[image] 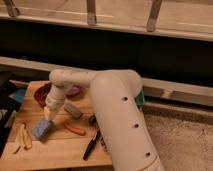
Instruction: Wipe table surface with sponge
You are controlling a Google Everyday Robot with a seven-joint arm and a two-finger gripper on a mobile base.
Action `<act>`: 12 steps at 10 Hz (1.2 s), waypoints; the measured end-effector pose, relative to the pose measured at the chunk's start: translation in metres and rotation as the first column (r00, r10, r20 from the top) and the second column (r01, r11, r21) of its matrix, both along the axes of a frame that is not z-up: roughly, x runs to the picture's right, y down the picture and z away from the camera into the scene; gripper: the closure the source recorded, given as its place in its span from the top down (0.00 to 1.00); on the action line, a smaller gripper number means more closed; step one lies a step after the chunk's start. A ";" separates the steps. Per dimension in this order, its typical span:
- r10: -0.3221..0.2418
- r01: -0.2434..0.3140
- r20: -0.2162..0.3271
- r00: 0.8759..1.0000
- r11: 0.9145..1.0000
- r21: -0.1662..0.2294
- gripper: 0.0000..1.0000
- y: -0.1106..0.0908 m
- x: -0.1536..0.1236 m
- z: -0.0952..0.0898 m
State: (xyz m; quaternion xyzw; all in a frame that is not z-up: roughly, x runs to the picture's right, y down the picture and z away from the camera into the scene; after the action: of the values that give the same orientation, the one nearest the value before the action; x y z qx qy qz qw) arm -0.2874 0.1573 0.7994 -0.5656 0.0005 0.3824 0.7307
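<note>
Gripper (48,115) points down over the left part of the wooden counter (55,150), its tip at the upper right corner of the blue sponge (42,129). Contact looks likely. The gripper is shut; whether it is clamped on the sponge: cannot tell.

Sponge lies flat on the counter, near the left edge. Gray block (73,110) sits just right of the gripper, apart from it. Orange-red tool (75,129) lies right of the sponge, black tool (91,145) nearer the front edge. Yellow strips (23,137) lie left of the sponge. White arm (117,115) covers the counter's right side.
</note>
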 end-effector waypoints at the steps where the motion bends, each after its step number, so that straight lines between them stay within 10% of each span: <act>1: 0.002 -0.002 -0.011 1.000 1.000 -0.012 0.00 0.008 0.014 -0.002; 6: 0.034 -0.035 -0.050 0.998 0.999 -0.015 0.00 0.015 0.061 -0.004; 12: 0.019 -0.021 0.049 0.999 0.999 0.026 0.00 -0.016 -0.027 0.001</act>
State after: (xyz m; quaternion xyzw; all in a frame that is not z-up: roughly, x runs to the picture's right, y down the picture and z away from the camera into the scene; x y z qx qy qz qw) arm -0.3145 0.1415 0.8008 -0.5649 -0.0279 0.3759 0.7340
